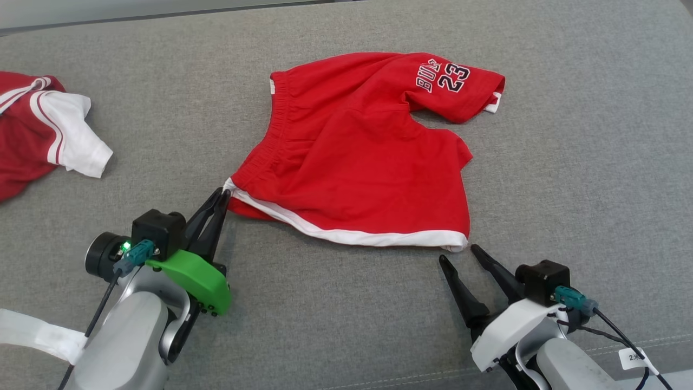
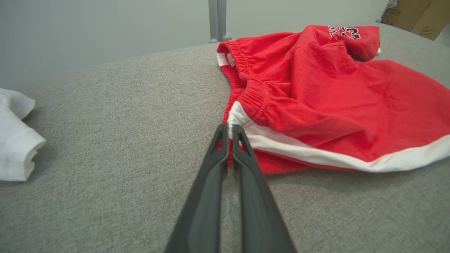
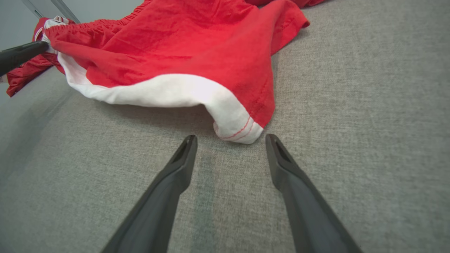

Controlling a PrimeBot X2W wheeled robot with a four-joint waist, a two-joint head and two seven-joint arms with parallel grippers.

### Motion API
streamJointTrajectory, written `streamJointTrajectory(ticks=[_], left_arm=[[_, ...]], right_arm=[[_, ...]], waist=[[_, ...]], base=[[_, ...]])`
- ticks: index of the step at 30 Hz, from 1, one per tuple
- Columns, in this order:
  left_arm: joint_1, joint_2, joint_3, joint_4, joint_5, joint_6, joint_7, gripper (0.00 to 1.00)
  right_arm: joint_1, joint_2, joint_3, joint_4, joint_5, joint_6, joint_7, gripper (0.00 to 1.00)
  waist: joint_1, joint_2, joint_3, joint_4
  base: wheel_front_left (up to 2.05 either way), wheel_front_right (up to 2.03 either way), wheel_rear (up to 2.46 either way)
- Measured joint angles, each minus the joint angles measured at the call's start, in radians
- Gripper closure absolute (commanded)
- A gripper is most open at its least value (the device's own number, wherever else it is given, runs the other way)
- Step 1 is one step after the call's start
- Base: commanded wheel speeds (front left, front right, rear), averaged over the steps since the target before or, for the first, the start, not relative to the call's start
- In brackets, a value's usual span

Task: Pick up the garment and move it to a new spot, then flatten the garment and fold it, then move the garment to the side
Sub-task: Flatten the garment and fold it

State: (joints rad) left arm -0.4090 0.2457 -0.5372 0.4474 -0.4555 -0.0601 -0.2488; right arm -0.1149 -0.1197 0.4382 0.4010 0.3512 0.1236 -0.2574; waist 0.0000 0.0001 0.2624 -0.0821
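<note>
The garment (image 1: 357, 157) is a pair of red shorts with a white hem band and a "23" print, spread on the grey cloth surface. My left gripper (image 1: 223, 194) is shut on the garment's near left corner, where the white band meets the waistband (image 2: 242, 116). In the left wrist view the two fingers (image 2: 230, 131) pinch that white edge. My right gripper (image 1: 458, 253) stands open just short of the near right hem corner (image 3: 239, 128), which lies a little ahead of the gap between the fingertips (image 3: 230, 138) without touching them.
A second red and white garment (image 1: 38, 132) lies bunched at the far left; its white sleeve (image 2: 14, 140) shows in the left wrist view. Grey surface (image 1: 584, 179) stretches wide to the right. A cardboard box (image 2: 415, 15) stands beyond the far edge.
</note>
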Motion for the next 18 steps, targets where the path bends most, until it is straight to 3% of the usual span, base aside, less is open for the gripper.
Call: streamJointTrajectory(ticks=[10, 13, 16, 18], left_arm=[[0.019, -0.003, 0.014, -0.009, 0.000, 0.008, 0.000, 1.00], [0.020, -0.004, 0.014, -0.012, 0.000, 0.008, 0.000, 1.00], [0.020, -0.006, 0.015, -0.020, 0.000, 0.008, 0.000, 1.00], [0.020, -0.009, 0.022, -0.031, 0.000, 0.008, 0.000, 1.00]], right_arm=[[-0.049, 0.002, 0.016, 0.040, 0.023, 0.000, 0.000, 0.01], [-0.058, 0.004, 0.028, 0.050, 0.028, 0.000, 0.000, 0.54], [-0.064, 0.002, 0.032, 0.047, 0.028, 0.000, 0.000, 0.71], [-0.064, -0.003, 0.025, 0.034, 0.028, 0.000, 0.000, 0.94]], waist=[[0.0000, 0.0000, 0.005, 0.011], [0.0000, 0.0000, 0.007, 0.015], [0.0000, 0.0000, 0.009, 0.020], [0.0000, 0.0000, 0.009, 0.022]], base=[[0.00, 0.00, 0.00], [0.00, 0.00, 0.00], [0.00, 0.00, 0.00], [0.00, 0.00, 0.00]])
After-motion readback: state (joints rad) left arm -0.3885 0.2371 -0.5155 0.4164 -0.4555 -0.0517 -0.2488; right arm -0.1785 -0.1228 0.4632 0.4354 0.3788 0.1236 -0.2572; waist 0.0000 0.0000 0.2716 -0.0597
